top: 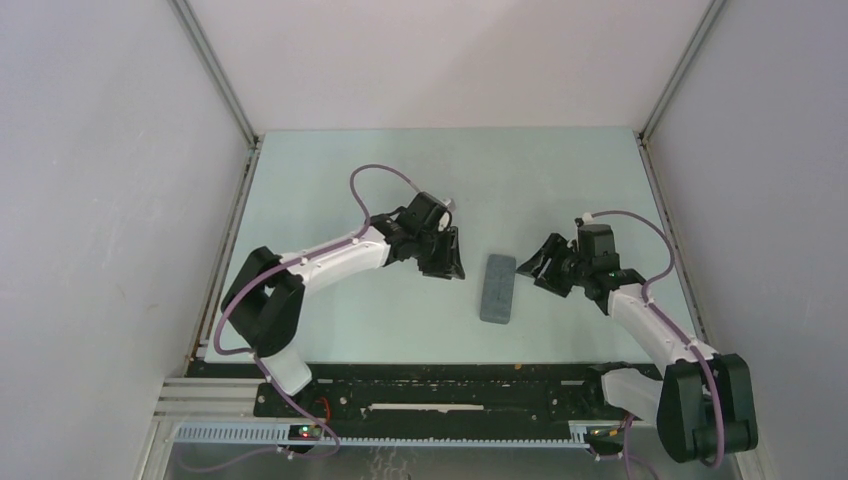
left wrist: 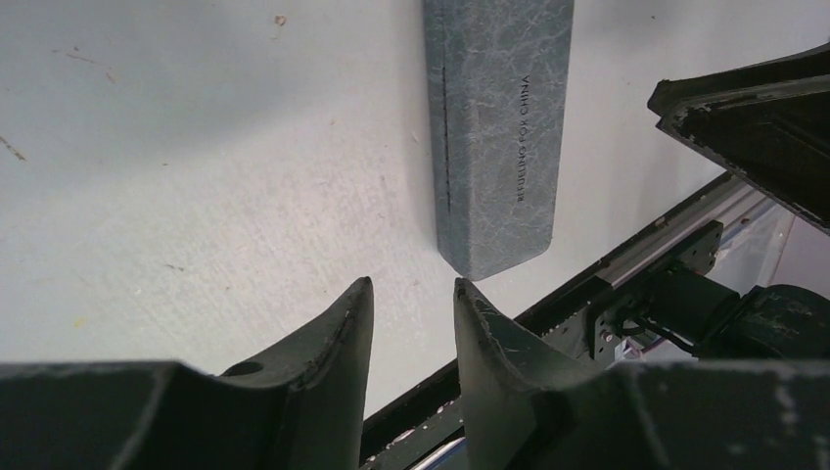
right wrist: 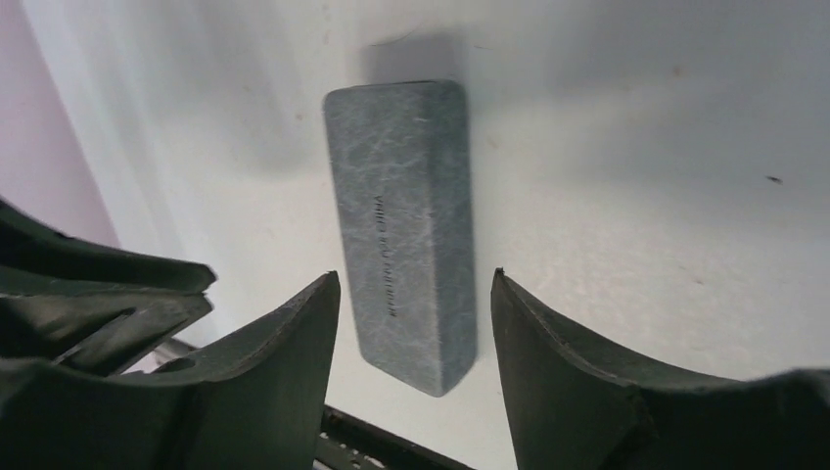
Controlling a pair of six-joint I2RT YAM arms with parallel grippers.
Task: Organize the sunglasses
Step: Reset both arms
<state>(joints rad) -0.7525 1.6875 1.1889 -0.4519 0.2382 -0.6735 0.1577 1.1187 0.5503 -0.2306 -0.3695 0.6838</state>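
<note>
A slate-grey oblong case (top: 497,288) lies closed and flat on the table between my two arms; it also shows in the left wrist view (left wrist: 497,127) and the right wrist view (right wrist: 403,225). The sunglasses are out of view. My left gripper (top: 447,262) hovers just left of the case, jaws apart with nothing between them (left wrist: 411,286). On the case's right side is my right gripper (top: 530,266), open wide, its near end showing between the fingertips (right wrist: 416,277) without touching them.
A black rail (top: 450,385) runs along the near table edge by the arm bases. White enclosure walls (top: 120,200) stand on the left, right and back. In the left wrist view the right gripper's dark finger (left wrist: 754,127) shows at the upper right.
</note>
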